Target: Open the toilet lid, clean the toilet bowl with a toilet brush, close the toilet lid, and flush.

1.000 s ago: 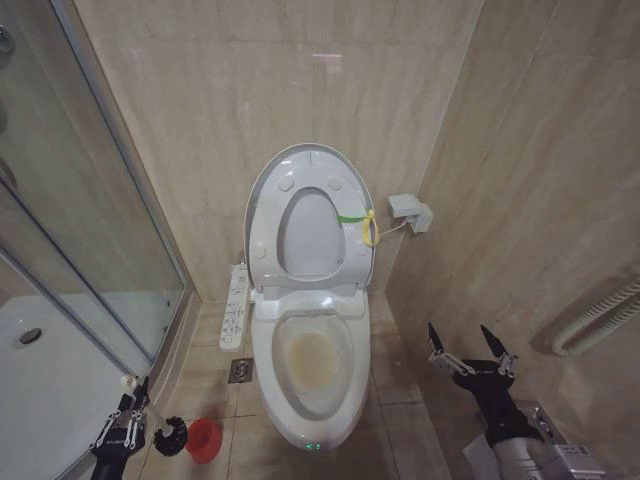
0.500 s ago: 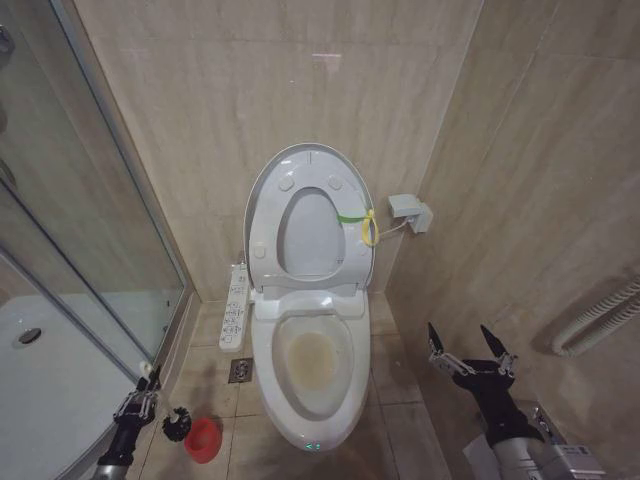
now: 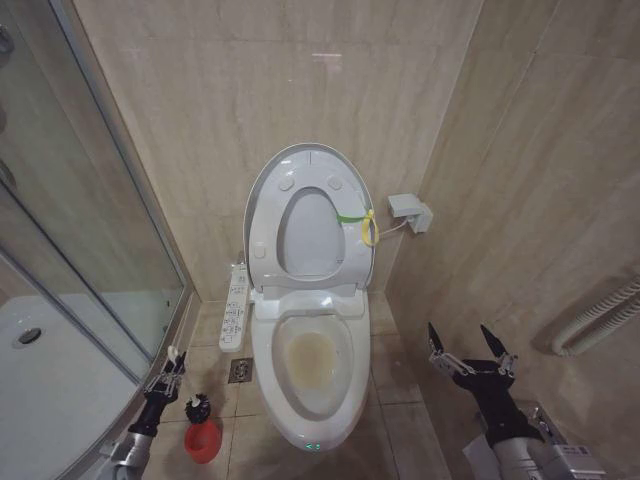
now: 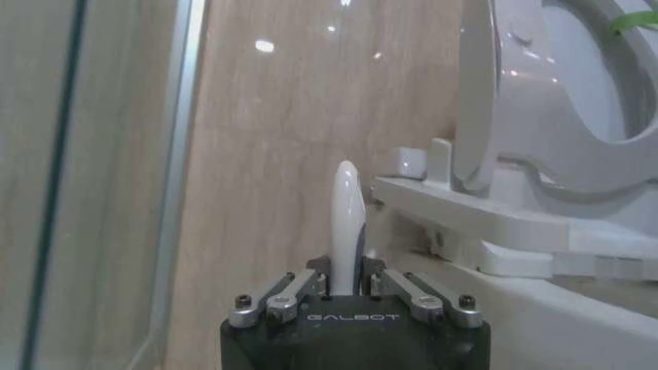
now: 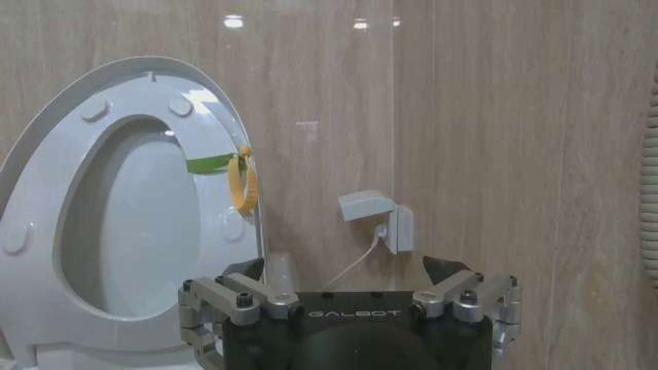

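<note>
The toilet lid [image 3: 308,235] stands upright against the back wall, and the right wrist view faces its underside [image 5: 134,223]. Below it the toilet bowl [image 3: 312,365] lies uncovered, its inside stained yellowish-brown. My left gripper [image 3: 165,383] is low on the floor side, left of the bowl, shut on the white handle of the toilet brush [image 4: 347,220]. The black bristle head [image 3: 197,407] hangs just above the red cup holder [image 3: 203,441]. My right gripper [image 3: 470,350] is parked open to the right of the bowl, its own view showing it [image 5: 350,289] with nothing held.
A glass shower door [image 3: 90,250] and white shower tray [image 3: 40,380] close off the left. A control panel [image 3: 236,305] and floor drain [image 3: 240,370] lie left of the bowl. A yellow loop [image 3: 370,228] hangs on the lid, near a wall box [image 3: 410,210]. A ribbed hose [image 3: 600,320] runs at right.
My left gripper has carried the brush forward and to the right, toward the bowl. The black head now hangs over the red holder instead of left of it. The right arm has stayed still.
</note>
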Robot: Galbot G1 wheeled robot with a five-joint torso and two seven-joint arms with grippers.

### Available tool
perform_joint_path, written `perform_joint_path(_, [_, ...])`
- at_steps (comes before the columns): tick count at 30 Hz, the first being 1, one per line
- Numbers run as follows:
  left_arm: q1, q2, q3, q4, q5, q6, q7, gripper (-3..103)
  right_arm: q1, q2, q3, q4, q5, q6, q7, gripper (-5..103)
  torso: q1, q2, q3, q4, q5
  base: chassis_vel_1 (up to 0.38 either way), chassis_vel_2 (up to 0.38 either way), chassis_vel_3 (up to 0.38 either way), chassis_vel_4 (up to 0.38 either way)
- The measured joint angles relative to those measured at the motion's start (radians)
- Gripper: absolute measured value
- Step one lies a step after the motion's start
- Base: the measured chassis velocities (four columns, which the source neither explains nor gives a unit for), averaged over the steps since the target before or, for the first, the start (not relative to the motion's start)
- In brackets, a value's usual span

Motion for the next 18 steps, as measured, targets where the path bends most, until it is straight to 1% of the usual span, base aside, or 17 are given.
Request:
perform_joint_path(9, [0.029,-0.022,-0.01,-0.006,0.029,0.0,0.004,19,0.0,0.0,0.0,0.0,0.0,0.0,0.0,100,0.0,0.0,0.0,0.0003,0.0,0.0,0.0,0.0,0.0])
perform_joint_path(18, [0.047,-0.021,-0.028,-0.001,0.042,0.001,0.025,19,0.0,0.0,0.0,0.0,0.0,0.0,0.0,100,0.0,0.0,0.0,0.0002,0.0001,0.0,0.0,0.0,0.0])
